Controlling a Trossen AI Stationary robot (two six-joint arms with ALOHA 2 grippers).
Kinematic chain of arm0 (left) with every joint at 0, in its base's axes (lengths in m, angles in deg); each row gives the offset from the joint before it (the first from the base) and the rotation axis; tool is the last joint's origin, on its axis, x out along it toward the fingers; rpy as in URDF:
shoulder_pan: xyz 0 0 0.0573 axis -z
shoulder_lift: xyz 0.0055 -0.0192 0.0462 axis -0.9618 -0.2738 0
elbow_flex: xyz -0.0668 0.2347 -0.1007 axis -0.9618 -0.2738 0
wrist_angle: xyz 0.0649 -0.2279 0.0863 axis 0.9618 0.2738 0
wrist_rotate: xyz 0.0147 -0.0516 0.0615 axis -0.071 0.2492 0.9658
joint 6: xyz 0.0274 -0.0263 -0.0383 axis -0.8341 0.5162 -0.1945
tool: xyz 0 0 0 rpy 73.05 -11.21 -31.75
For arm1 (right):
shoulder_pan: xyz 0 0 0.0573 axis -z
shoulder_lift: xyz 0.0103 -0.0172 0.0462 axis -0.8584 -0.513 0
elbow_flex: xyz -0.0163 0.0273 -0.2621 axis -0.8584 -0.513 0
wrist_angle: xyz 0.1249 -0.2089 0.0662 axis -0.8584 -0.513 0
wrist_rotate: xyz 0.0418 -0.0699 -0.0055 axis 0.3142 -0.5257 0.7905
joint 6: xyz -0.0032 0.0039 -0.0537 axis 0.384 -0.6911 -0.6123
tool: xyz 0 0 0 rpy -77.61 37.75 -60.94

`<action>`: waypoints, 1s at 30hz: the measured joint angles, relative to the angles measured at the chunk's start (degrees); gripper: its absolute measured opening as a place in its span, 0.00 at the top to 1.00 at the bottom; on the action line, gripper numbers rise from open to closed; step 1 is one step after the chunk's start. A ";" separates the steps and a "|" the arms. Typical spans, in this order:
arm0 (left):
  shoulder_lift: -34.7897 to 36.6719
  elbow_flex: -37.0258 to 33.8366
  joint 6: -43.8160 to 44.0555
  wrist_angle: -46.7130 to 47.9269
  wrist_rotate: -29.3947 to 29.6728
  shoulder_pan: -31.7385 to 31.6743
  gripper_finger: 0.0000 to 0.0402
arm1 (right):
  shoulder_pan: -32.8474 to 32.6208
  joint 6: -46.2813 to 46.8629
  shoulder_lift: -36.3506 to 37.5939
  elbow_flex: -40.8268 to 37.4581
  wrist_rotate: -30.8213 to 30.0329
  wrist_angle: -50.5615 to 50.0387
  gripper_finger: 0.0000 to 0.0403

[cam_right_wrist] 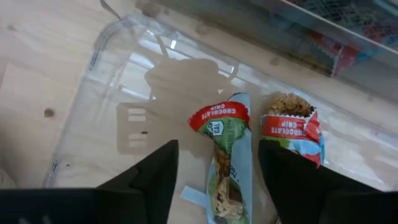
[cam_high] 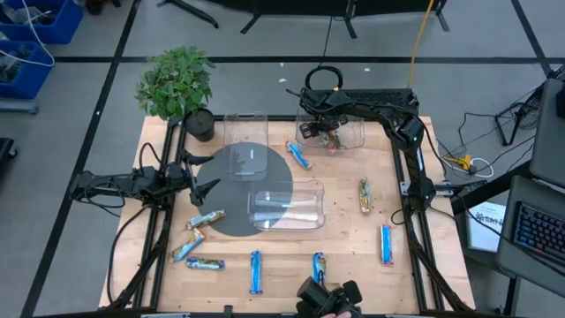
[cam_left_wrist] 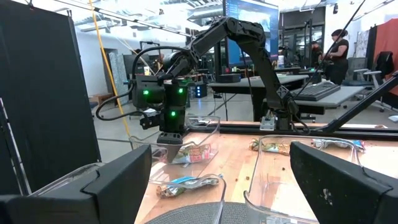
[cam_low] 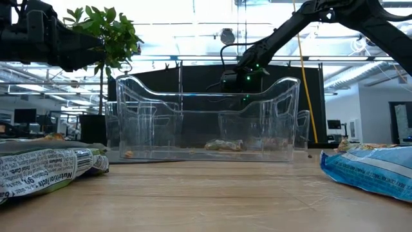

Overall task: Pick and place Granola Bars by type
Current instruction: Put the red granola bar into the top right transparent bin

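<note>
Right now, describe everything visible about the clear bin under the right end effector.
The clear bin is a transparent, glossy plastic tub with rounded corners, standing upright on the wooden table's far right side. Two reddish-green chocolate chip granola bars lie flat inside it, side by side. The right end effector hangs open just above them.

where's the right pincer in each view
High view: right pincer over the far-right clear bin.
Low view: behind the near bin, upper middle.
Left wrist view: left of centre.
Right wrist view: bottom edge, open.
Shared landmark: that bin's red-green bars.
</note>
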 joint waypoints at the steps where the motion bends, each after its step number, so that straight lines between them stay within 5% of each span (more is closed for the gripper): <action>1: 0.00 0.00 0.00 0.00 0.00 0.00 0.06 | 0.00 0.00 0.00 0.00 0.02 0.03 0.43; 13: 0.00 0.00 0.00 0.00 0.00 0.00 0.06 | -0.12 -1.18 1.32 -0.07 -0.21 0.89 0.29; 30: 0.00 0.00 0.00 0.00 0.00 -0.02 0.06 | -2.57 -7.72 24.18 -0.04 -13.64 7.88 0.31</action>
